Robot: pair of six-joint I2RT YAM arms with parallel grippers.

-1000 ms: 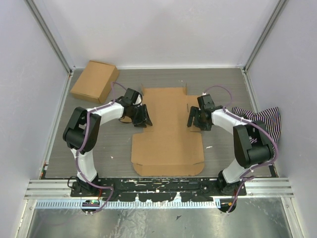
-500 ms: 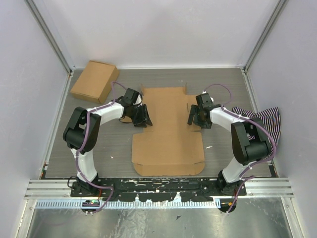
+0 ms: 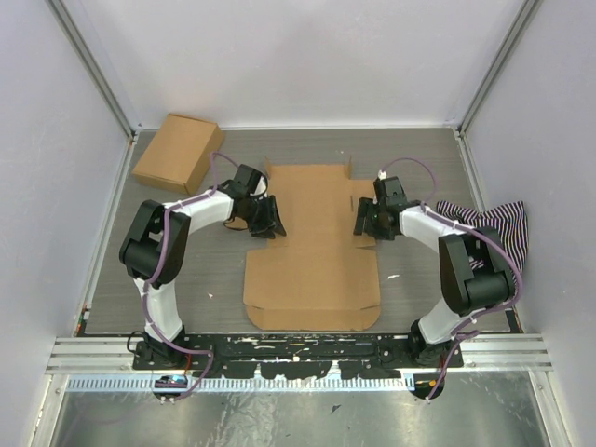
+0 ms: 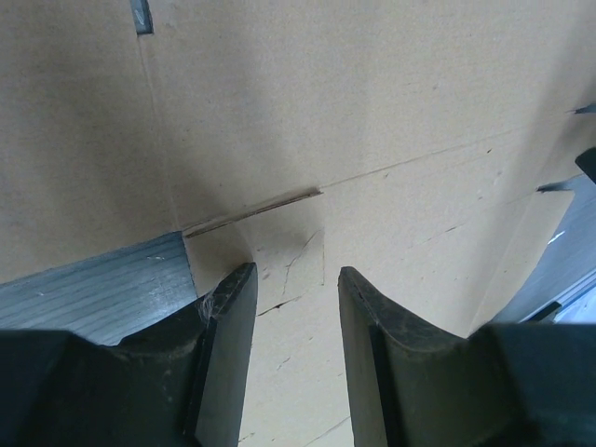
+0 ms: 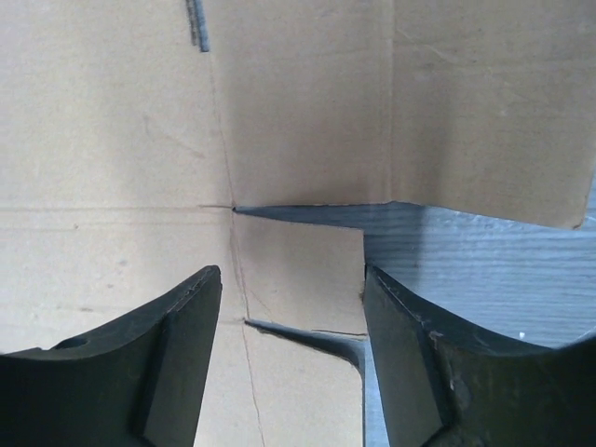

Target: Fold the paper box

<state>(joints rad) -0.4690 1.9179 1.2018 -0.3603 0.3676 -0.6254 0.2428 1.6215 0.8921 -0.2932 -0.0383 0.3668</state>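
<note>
**Two robot arms poised at the sides of a flat cardboard sheet**

At the far left of the grey tabletop (image 3: 419, 158) sits a small closed brown box (image 3: 177, 152), well apart from everything else.

Next comes the left arm. It reaches in to the left edge of the paper box (image 3: 317, 261). The left end effector (image 3: 265, 219) is released. In its wrist view the two dark fingers (image 4: 228, 345) stand apart with a clear gap, straddling a small side tab of the sheet without clamping it.

The paper box lies unfolded and flat in the middle of the tabletop. A narrower panel points to the far side and a wider panel lies near the arm bases.

At the sheet's right edge, the right end effector (image 3: 366, 221) is also released. Its fingers (image 5: 168, 354) are spread wide over a small tab at a notch, gripping nothing.

At the far right, a striped cloth (image 3: 489, 228) lies against the wall.
</note>
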